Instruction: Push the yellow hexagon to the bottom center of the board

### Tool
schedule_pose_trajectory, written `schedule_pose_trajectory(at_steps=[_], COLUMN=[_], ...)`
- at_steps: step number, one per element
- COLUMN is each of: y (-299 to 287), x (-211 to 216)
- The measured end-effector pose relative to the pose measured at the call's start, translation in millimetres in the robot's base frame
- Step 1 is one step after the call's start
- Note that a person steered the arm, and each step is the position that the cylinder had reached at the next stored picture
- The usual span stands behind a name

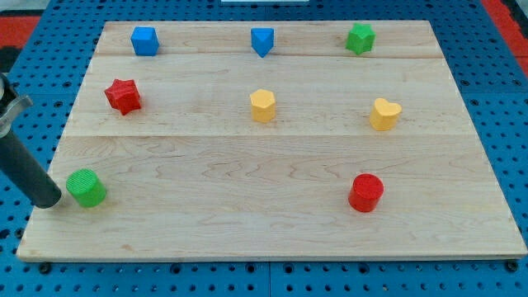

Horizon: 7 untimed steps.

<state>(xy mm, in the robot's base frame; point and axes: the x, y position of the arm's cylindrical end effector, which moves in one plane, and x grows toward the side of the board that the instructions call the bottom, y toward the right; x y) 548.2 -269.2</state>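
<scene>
While my tip (pixel 51 200) sits far left, the yellow hexagon (pixel 262 106) stands upright mid-board

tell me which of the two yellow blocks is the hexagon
The yellow hexagon sits at the board's middle, flat-sided. The other, the yellow heart, is toward the view's right, with a notched top.

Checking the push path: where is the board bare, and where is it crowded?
Bare: the bottom centre, between green cylinder and red cylinder, below yellow hexagon. Crowded: the view's lower left, where my tip sits beside the green cylinder.
</scene>
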Motion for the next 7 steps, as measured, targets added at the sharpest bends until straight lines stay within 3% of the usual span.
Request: schedule_pose_trajectory(at_steps=[2, 3, 5, 7], y=[47, 117, 256, 303], x=[21, 24, -13, -82])
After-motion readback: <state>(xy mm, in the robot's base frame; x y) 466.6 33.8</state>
